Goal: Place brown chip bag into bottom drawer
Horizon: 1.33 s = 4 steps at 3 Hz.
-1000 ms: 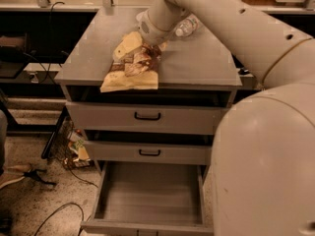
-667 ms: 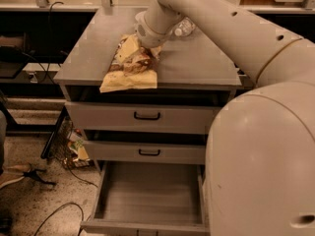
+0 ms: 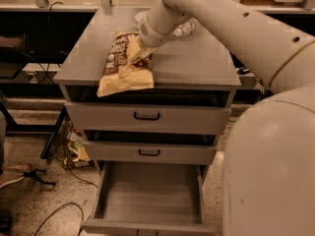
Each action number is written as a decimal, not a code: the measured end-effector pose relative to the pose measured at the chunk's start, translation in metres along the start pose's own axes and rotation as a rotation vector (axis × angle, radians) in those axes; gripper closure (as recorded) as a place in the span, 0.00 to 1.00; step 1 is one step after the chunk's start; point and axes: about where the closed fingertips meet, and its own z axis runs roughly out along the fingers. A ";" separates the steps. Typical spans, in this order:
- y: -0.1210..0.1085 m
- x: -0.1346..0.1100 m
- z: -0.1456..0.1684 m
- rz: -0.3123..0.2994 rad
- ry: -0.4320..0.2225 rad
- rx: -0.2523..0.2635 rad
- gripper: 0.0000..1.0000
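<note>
The brown chip bag (image 3: 120,77) lies at the counter's (image 3: 197,63) front left edge. The gripper (image 3: 134,62) sits on the bag's middle; whether its jaws pinch it cannot be told. Below, the bottom drawer (image 3: 147,203) stands open.

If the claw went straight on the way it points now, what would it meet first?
The brown chip bag: the claw points down onto it, apparently at contact. Just beneath the bag is the cabinet top.

Arm (image 3: 231,26) reaches from near right to far left | wrist (image 3: 158,24) angled down | gripper (image 3: 132,62) low, left of centre
</note>
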 end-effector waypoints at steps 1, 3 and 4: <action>0.024 0.003 -0.050 -0.045 -0.150 -0.091 1.00; 0.037 0.088 -0.132 -0.048 -0.277 -0.185 1.00; 0.039 0.087 -0.131 -0.051 -0.276 -0.187 1.00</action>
